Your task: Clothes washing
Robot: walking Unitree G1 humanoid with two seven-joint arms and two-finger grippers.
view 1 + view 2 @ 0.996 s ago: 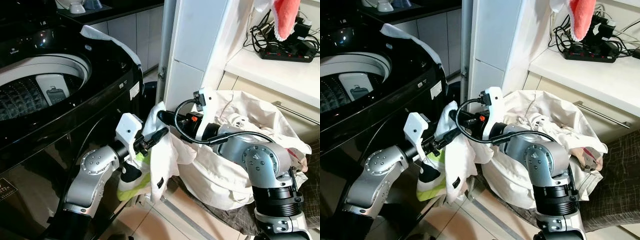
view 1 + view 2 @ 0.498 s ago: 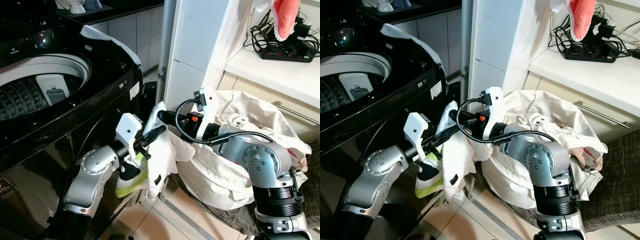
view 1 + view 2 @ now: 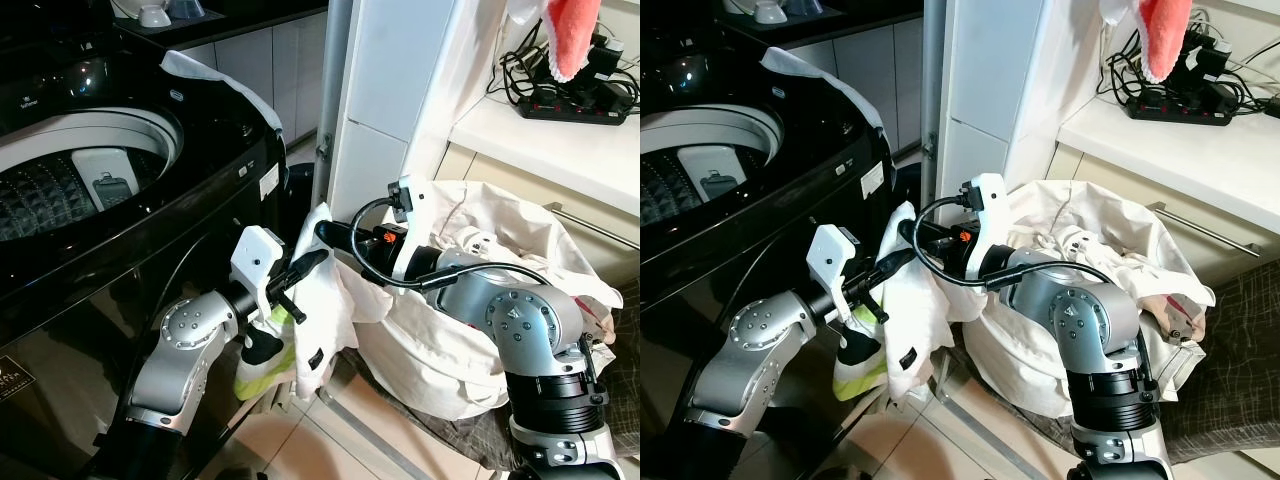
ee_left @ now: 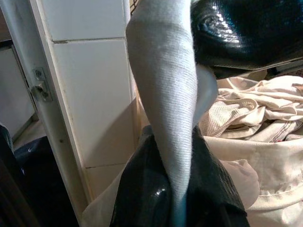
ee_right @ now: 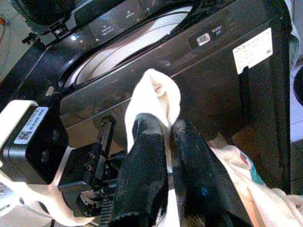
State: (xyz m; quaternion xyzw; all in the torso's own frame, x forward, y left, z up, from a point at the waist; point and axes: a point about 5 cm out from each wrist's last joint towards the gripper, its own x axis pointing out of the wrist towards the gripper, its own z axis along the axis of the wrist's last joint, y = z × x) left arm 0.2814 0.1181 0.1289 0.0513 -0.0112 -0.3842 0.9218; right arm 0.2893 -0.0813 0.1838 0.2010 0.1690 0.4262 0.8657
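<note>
Gripping: both grippers (image 3: pixel 318 262) (image 5: pixel 163 127) pinched the white garment (image 3: pixel 322 330).
Done: garment out of bag (image 3: pixel 470 370).
Left: loading washer (image 3: pixel 90 170).

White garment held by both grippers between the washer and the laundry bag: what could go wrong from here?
1. The garment hangs low; lifted toward the drum, its tail could snag on the washer front.
2. The right gripper pinches just a small fold, which might slip.
3. The left gripper crowds the right; they could collide.
</note>
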